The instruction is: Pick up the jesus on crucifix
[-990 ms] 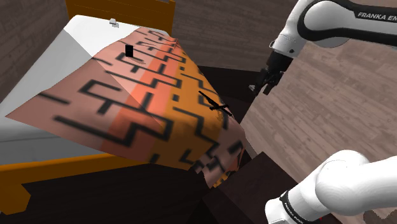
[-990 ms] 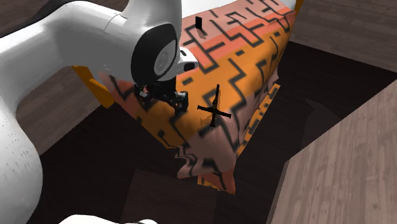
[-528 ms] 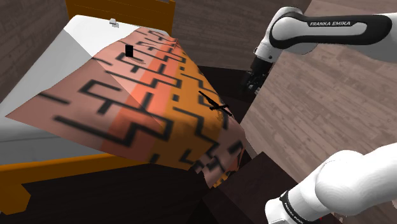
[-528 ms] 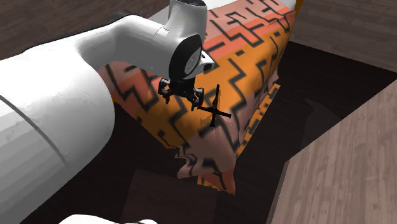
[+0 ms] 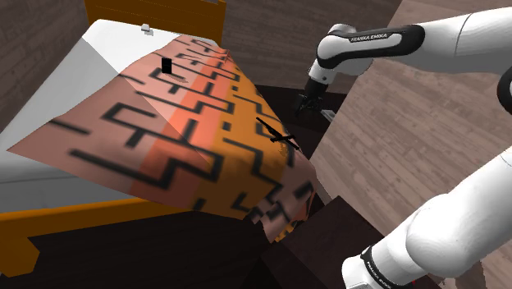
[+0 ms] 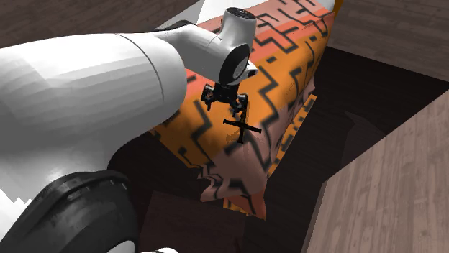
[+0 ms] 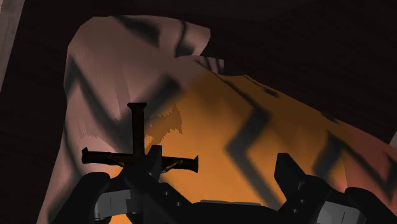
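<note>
- Setting: a room with pale wood-plank walls (image 5: 394, 139) and a darker floor area beneath and around a bed. The bed has an orange frame (image 5: 82, 217) and a white mattress (image 5: 49, 74).
- Landmark: a blanket (image 5: 180, 123) patterned in orange and pink with black angular lines covers most of the bed. One corner hangs off the bed toward the dark floor. It is also seen in the second exterior view (image 6: 280, 65) and the wrist view (image 7: 242, 127).
- Task item: the crucifix (image 5: 277, 134), all black, lies flat on the blanket near its hanging corner. It is confirmed in the second exterior view (image 6: 243, 128) and the wrist view (image 7: 135, 153).
- Other item: a small black upright object (image 5: 166, 66) stands on the blanket, far up from the hanging corner.
- Arm: the white arm (image 5: 386, 41) reaches out over the blanket's hanging-corner end.
- End effector: the gripper (image 5: 308, 105) hangs above the blanket's edge by the hanging corner and points down. In the second exterior view the gripper (image 6: 229, 103) appears over the blanket.
- Gripper state: in the wrist view the fingers (image 7: 289, 175) stand wide apart with part of the crucifix's crossbar between them and clasp nothing (image 7: 191, 177).
- Contact: the crucifix sits in line with one finger, its crossbar reaching partly between the pair.
</note>
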Tool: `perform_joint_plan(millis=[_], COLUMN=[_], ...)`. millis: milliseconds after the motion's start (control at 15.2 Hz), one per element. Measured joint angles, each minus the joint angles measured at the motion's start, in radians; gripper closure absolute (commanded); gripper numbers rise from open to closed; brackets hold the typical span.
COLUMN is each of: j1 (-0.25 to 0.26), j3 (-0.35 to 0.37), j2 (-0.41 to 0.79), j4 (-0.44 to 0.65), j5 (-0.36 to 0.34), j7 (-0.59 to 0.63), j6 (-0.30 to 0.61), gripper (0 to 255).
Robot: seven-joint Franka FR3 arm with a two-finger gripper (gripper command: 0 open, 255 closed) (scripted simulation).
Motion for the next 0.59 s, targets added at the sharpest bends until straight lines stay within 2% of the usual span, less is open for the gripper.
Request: perform_joint_plan(millis=[594], j1=[-0.037], j3=[-0.003], j2=[0.358], j4=[0.297], j5=[0.074], j7=[-0.095], j6=[0.045], gripper=[0])
